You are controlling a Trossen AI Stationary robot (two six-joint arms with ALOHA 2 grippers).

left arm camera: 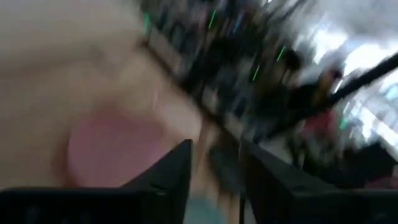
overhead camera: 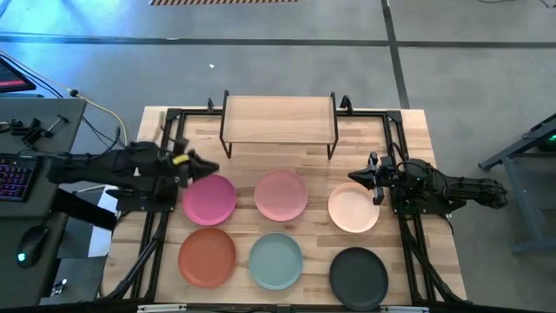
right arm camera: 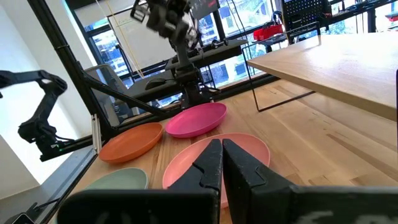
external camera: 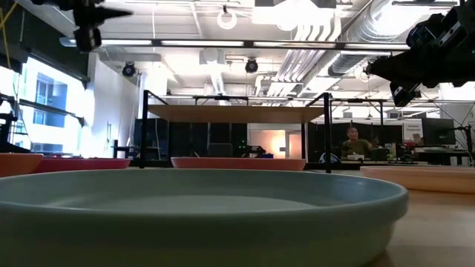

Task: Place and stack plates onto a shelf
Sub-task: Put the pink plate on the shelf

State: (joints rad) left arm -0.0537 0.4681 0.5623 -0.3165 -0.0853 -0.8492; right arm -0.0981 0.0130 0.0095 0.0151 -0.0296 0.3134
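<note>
Six plates lie flat on the table in two rows: magenta (overhead camera: 208,198), light pink (overhead camera: 281,194) and cream (overhead camera: 353,209) in the far row, orange (overhead camera: 207,256), pale teal (overhead camera: 275,260) and black (overhead camera: 358,276) in the near row. The shelf (overhead camera: 278,119) stands bare at the far edge on its thin black legs. My left gripper (overhead camera: 213,167) hangs high over the magenta plate's far rim, its fingers (left arm camera: 186,168) a little apart and empty. My right gripper (overhead camera: 352,176) is shut and empty, raised over the cream plate's far rim; it also shows in its own wrist view (right arm camera: 222,144).
Black frame rails (overhead camera: 156,235) run along both sides of the table. A desk with a keyboard (overhead camera: 13,178) stands left of the table. The space under the shelf top (external camera: 237,113) is open. A person (external camera: 355,141) sits far behind in the room.
</note>
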